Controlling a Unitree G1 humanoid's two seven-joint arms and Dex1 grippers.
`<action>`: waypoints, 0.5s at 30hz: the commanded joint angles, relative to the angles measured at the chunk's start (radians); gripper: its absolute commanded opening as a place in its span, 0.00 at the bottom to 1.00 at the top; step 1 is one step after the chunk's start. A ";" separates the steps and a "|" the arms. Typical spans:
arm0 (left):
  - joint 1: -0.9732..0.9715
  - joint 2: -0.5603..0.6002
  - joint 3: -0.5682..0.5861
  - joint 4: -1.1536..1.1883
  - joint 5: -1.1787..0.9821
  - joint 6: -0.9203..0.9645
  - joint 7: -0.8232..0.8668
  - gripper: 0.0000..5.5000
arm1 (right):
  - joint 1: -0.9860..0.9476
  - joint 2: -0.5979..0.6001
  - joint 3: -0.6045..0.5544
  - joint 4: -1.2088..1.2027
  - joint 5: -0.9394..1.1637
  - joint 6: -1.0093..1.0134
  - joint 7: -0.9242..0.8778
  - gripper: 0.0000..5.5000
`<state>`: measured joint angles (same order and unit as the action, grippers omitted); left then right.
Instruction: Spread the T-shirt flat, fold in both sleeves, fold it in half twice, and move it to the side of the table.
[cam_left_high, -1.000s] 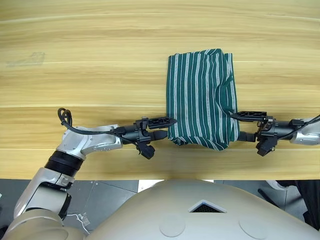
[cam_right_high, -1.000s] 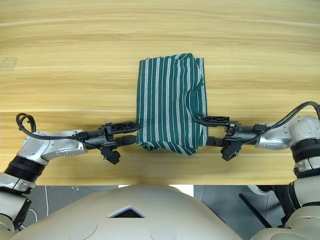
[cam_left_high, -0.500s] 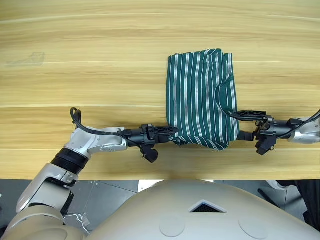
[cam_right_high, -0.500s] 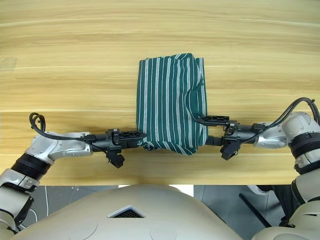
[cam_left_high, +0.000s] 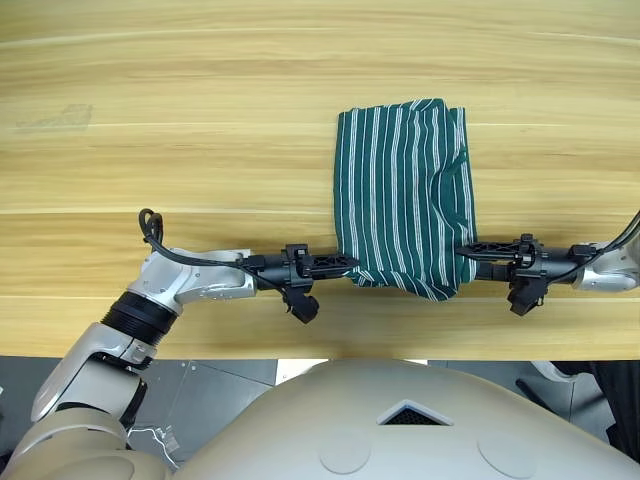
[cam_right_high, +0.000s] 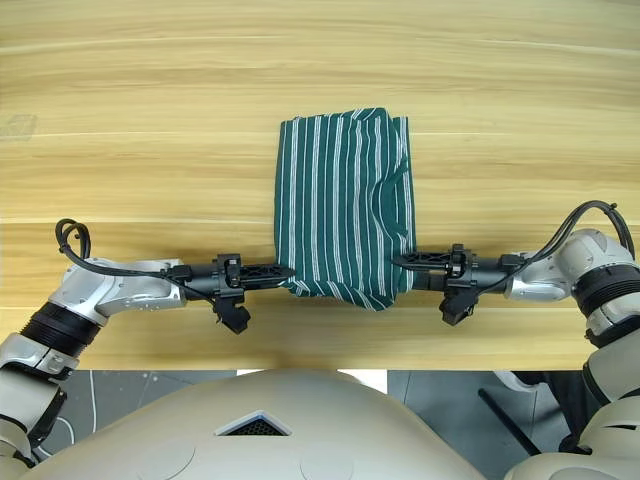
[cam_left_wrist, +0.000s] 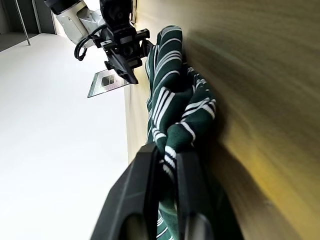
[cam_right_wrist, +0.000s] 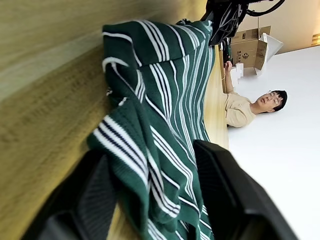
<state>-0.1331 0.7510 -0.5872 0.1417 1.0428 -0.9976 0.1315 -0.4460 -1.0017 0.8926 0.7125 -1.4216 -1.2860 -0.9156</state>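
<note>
The green T-shirt with white stripes lies folded into a narrow rectangle on the wooden table, right of centre. My left gripper lies low at its near left corner. The left wrist view has both fingers pinched on a bunched fold of the cloth. At the near right corner my right gripper lies flat on the table. In the right wrist view its fingers have the striped hem between them.
Bare wood stretches to the left of the shirt, beyond it, and in a narrower strip to its right. The table's front edge runs just below both arms.
The left gripper slid right and shut on the shirt's near left corner. The right gripper's fingers, open a second ago, are closing on the near right corner.
</note>
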 joint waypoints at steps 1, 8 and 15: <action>0.034 0.009 -0.036 0.044 0.051 0.025 -0.034 0.03 | -0.015 -0.006 0.025 0.020 -0.021 0.016 0.001 0.32; 0.028 0.015 -0.034 0.047 0.047 0.022 -0.037 0.03 | -0.028 0.002 0.041 0.032 -0.016 0.018 -0.014 0.08; 0.028 0.022 -0.030 0.049 0.044 0.022 -0.034 0.02 | -0.031 0.009 0.048 0.039 -0.009 0.017 -0.016 0.00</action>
<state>-0.1375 0.7533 -0.5875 0.1446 1.0374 -0.9972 0.1352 -0.4796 -1.0033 0.9256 0.7384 -1.4193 -1.2903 -0.9493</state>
